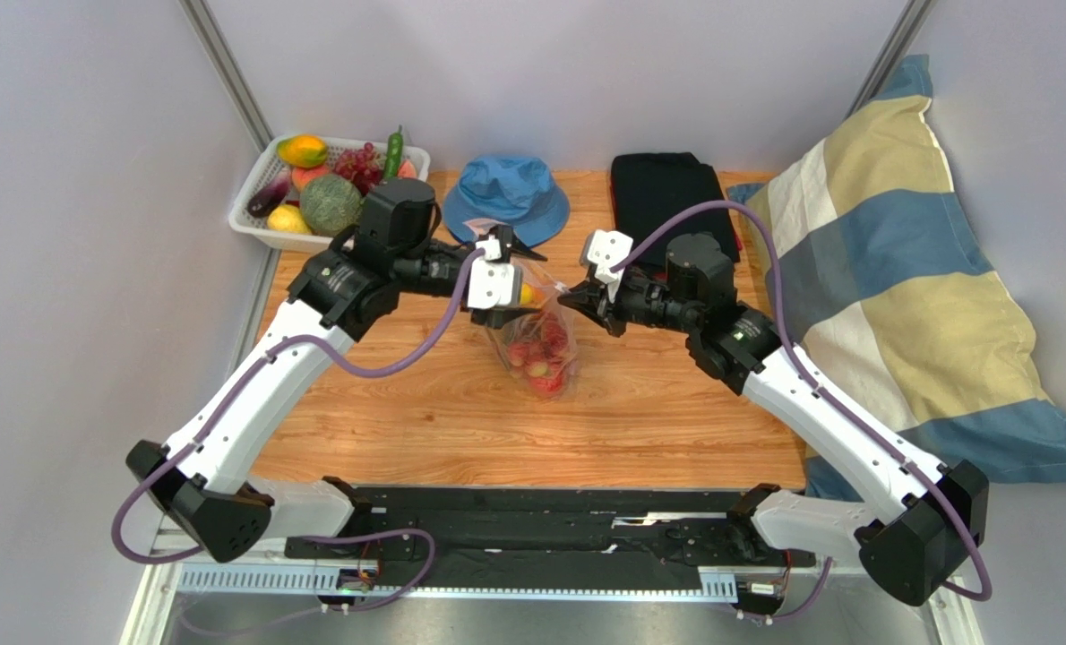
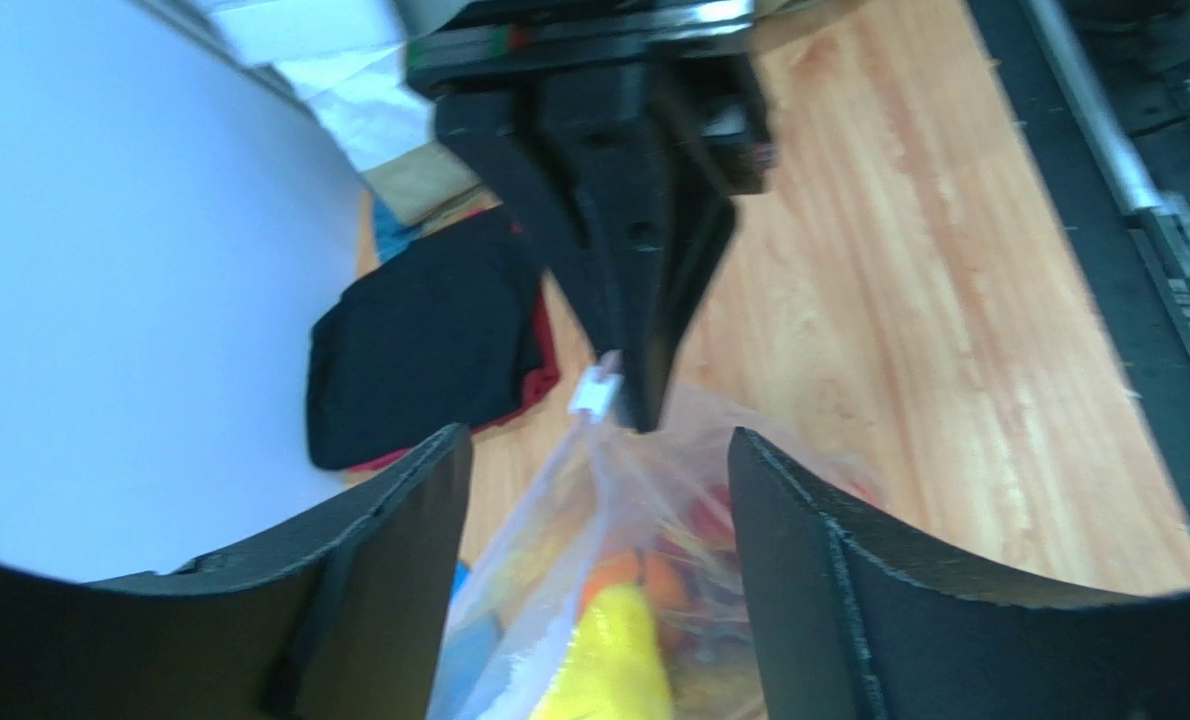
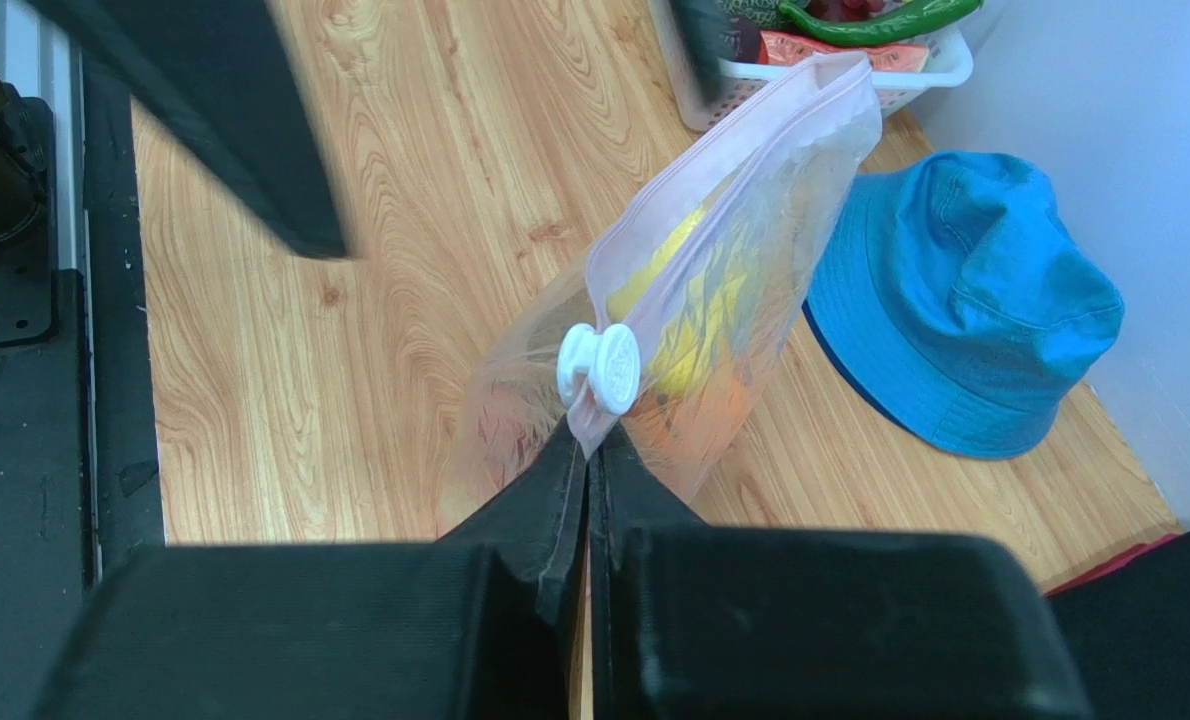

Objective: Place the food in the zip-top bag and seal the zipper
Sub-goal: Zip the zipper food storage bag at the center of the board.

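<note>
The clear zip-top bag [image 1: 536,343] stands on the wooden table between my grippers, with red, orange and yellow toy food [image 2: 616,645] inside. Its pinkish zipper [image 3: 721,165] runs along the top edge, and a white slider [image 3: 598,368] sits at the near end. My right gripper [image 3: 589,443] is shut on the bag's edge just beside that slider; it also shows in the top view [image 1: 576,298]. My left gripper [image 2: 598,450] is open, its fingers wide apart on either side of the bag's top, not touching it; it also shows in the top view [image 1: 502,276]. More toy food [image 1: 323,175] lies in the basket.
A white slatted basket [image 1: 249,222] stands at the back left corner. A blue bucket hat [image 1: 505,195] lies behind the bag, and a folded black cloth [image 1: 666,188] lies to its right. A striped pillow [image 1: 902,282] borders the table's right edge.
</note>
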You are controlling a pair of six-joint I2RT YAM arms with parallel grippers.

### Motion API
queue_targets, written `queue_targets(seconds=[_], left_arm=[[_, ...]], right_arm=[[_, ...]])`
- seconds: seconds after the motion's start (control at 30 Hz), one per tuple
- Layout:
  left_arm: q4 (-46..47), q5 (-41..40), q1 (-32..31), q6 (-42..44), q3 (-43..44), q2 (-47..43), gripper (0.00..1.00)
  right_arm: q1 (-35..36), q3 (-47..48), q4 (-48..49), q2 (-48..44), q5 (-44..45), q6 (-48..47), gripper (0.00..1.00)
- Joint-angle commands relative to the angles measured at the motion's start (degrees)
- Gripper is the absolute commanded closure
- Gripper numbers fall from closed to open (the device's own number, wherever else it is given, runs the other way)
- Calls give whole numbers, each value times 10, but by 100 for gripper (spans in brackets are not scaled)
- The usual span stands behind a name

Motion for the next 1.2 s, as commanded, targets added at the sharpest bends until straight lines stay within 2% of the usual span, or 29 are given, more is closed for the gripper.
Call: queue_targets(seconds=[0.0, 0.17, 0.33, 0.63, 0.67, 0.87, 0.97, 1.17], left_arm=[[90, -32, -8, -20, 2, 28, 33], [36, -4, -14, 28, 34, 65, 39], [24, 10, -20, 52, 42, 75, 46], [-3, 3, -23, 80, 55, 93, 71], [-7, 0, -23, 83, 56, 95, 78], [-29, -19, -21, 106, 59, 107, 97], [-40, -23, -17, 115, 62, 113, 100], [-46, -41, -4, 121, 62, 128, 100]], right_arm=[[2, -5, 58, -25, -15, 3, 100], [2, -5, 59, -24, -15, 1, 100], [2, -4, 59, -24, -16, -1, 100], [2, -5, 51, -28, -20, -7, 100], [1, -6, 50, -31, -21, -8, 100], [0, -15, 47, -45, -24, -14, 100], [-4, -19, 47, -52, -25, -14, 100], [-7, -31, 47, -70, -28, -16, 100]])
